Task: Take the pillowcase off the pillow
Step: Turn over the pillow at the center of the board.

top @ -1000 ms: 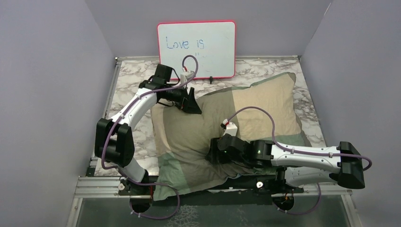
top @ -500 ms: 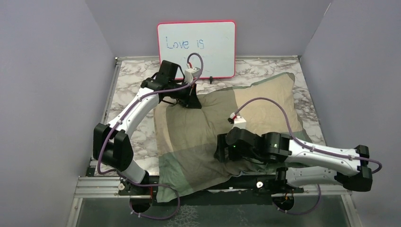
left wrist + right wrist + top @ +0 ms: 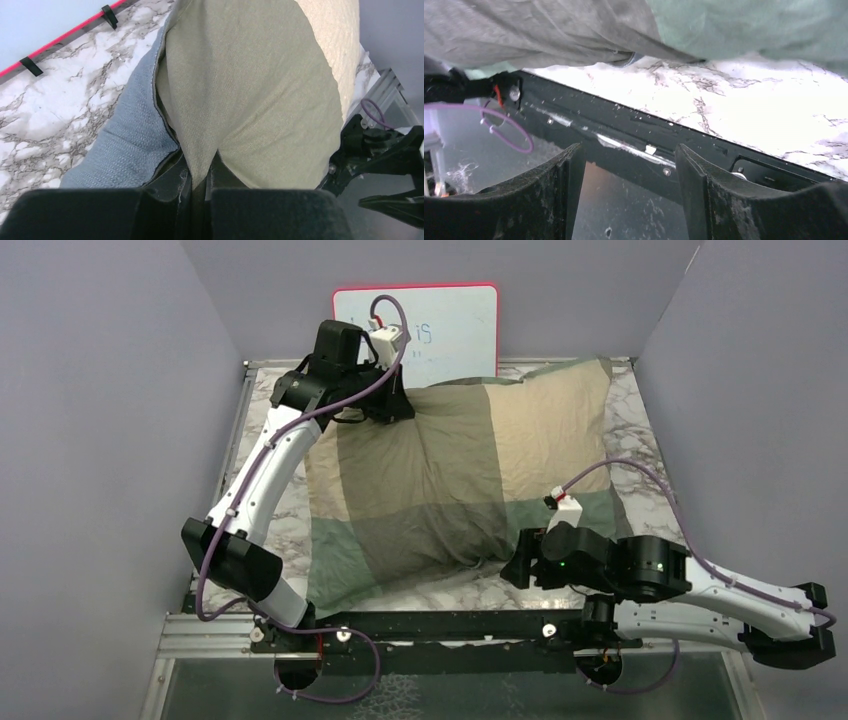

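Since the earlier frame, the left gripper (image 3: 388,412) is raising the pillowcase (image 3: 440,480) corner toward the whiteboard (image 3: 450,325), its fingers (image 3: 173,186) pinching the cloth. The right gripper (image 3: 512,570) is hovering, fingers spread, beside the pillowcase's near edge over the marble table (image 3: 440,592).

The left claw (image 3: 199,184) reaches far forward, clamped tight; the right claw (image 3: 629,170) hangs low, gaping.

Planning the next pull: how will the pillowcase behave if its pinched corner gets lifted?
Probably floppy: the pillowcase folds thinly between the left gripper's shut jaws and wrinkles across its blocks. Likely drags the whole bulk along, since it looks plumply filled. Its textured weave seems grippy, not slippery.
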Robot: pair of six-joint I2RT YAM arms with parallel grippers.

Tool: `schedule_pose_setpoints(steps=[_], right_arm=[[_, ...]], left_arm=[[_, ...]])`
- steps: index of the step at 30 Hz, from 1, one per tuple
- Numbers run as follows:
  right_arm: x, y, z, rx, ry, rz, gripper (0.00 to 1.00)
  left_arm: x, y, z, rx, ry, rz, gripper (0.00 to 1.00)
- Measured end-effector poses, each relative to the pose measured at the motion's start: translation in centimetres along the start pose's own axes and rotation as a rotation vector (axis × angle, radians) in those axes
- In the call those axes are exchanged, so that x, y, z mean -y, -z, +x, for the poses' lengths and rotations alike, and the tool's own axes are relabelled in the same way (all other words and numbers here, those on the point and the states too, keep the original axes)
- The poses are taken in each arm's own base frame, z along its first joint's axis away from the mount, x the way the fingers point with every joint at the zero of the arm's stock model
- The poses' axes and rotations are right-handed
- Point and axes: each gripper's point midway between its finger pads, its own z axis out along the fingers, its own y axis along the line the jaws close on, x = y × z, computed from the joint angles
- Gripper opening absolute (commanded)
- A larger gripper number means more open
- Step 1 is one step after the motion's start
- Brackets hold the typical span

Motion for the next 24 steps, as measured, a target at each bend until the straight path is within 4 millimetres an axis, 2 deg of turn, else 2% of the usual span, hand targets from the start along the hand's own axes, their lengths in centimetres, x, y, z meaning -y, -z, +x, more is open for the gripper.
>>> schedule_pose_setpoints(steps=[2,5,7,10,15,20,24], right_arm=[[0.6,-1.1,0.1,0.015,-0.019,0.040,0.61],[1.0,-3.3,0.1,0.049,-0.041,0.095,0.60],[0.8,-4.6,-0.5,0.085,-0.069,0.127,0.56],[0.3,-6.3,-2.1,0.147,-0.133,0.161,0.56],[-0.6,-9.7,-7.0,0.206,-0.249,0.107,0.58],[-1.5,-14.2,-8.1,0.105,-0.233,0.062,0.61],[-3.2,-15.8,-10.4,0.106,-0.243,-0.032,0.65]], left_arm=[[0.0,0.3,-0.5,0.016,0.005,-0.012,0.00],[0.2,0.6,-0.6,0.021,0.018,-0.015,0.00],[0.4,0.9,-0.6,0.025,0.028,-0.014,0.00],[1.4,1.5,-0.3,0.030,0.042,0.010,0.00],[3.9,2.6,-0.8,0.056,0.052,0.089,0.00],[4.6,3.1,-1.9,0.092,0.039,0.106,0.00],[5.8,3.8,-3.8,0.139,0.003,0.116,0.00]])
